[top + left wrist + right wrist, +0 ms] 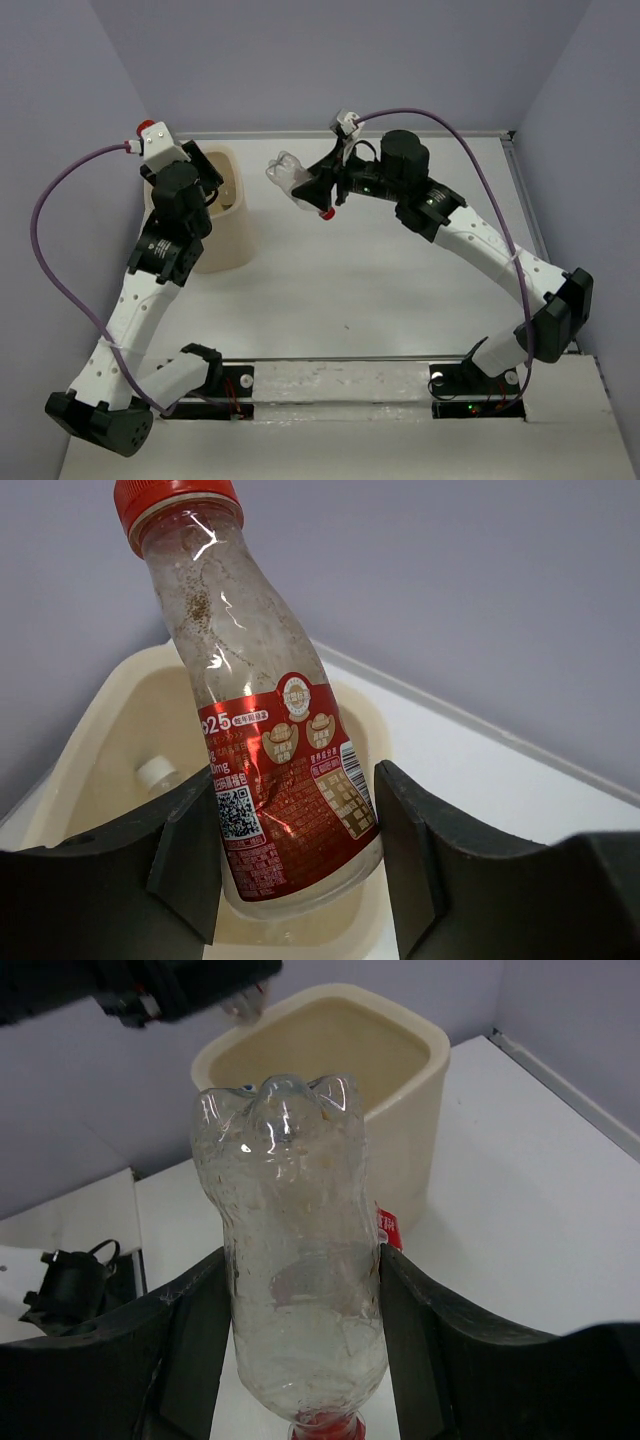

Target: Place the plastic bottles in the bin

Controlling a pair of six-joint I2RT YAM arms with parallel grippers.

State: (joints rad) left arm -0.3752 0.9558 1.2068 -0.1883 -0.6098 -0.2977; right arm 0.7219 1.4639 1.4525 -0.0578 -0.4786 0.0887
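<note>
Red-labelled bottle point(285, 780), red cap uppermost, sits clamped between the jaws of the left gripper point(292, 815). Just below them opens the bin point(100, 720), with a white-capped bottle point(158, 773) inside, beyond the left-hand jaw. The right gripper point(300, 1290) is closed on a clear bottle point(290, 1190) with a bit of red label, base pointing away from the jaws and red cap toward the wrist, the bin standing beyond it.

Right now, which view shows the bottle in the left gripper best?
Left wrist: the red-labelled bottle fills the frame, pinched by the left gripper above the bin. Top external hides nearly all of it under the left arm; right wrist shows barely any.
</note>
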